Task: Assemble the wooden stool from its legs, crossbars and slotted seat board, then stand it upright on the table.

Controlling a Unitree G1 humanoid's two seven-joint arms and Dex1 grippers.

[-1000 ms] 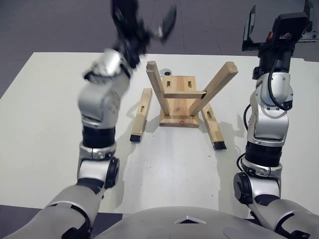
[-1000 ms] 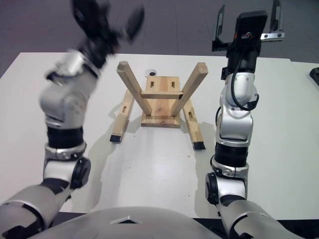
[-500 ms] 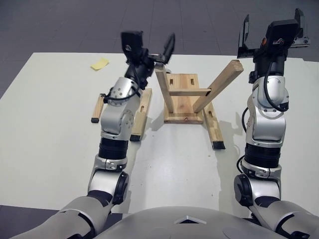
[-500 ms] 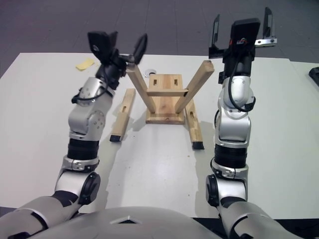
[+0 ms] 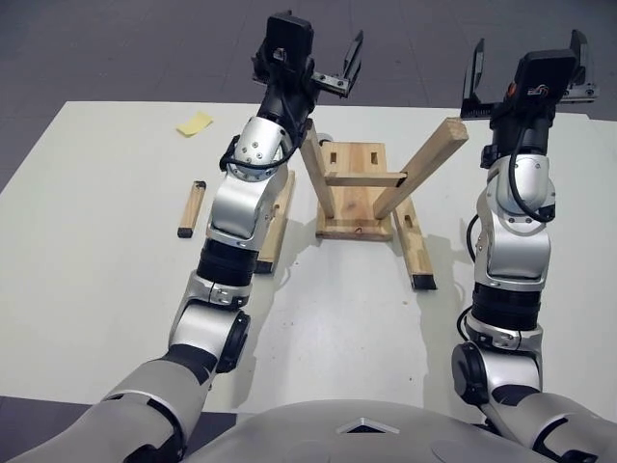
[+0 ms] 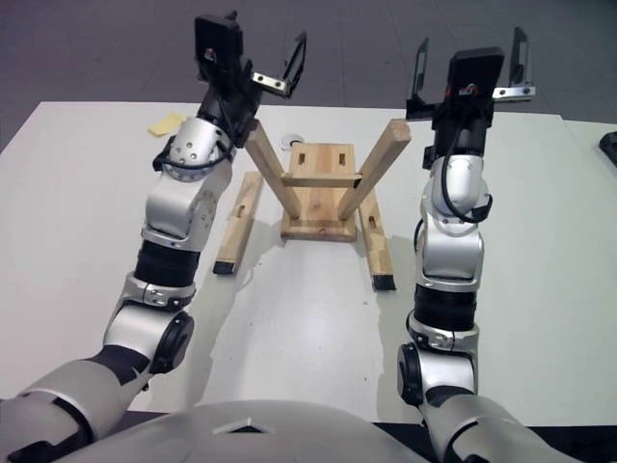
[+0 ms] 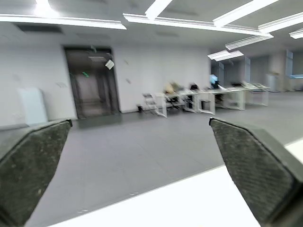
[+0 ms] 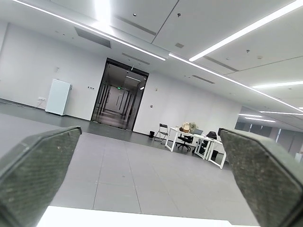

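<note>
The slotted seat board point(image 5: 353, 193) lies flat at the table's middle back. Two legs stand up from it in a V, the left leg point(image 5: 316, 174) and the right leg point(image 5: 427, 162), joined by a crossbar point(image 5: 364, 178). A loose leg point(image 5: 278, 220) lies left of the board, partly behind my left arm. Another loose leg point(image 5: 413, 246) lies to the board's right. A short crossbar point(image 5: 190, 209) lies farther left. My left gripper point(image 5: 318, 69) is raised above the left leg's top, open and holding nothing. My right gripper point(image 5: 527, 63) is raised at the back right, open and holding nothing.
A yellow sticky note point(image 5: 194, 122) lies at the back left of the white table point(image 5: 96, 251). A small round hole point(image 6: 292, 141) sits behind the seat board. The table's front half is bare. Beyond the far edge there is grey floor.
My left arm swung in from the left and now stands upright beside the left leg, uncovering the short crossbar and the note. The right arm has hardly moved.
</note>
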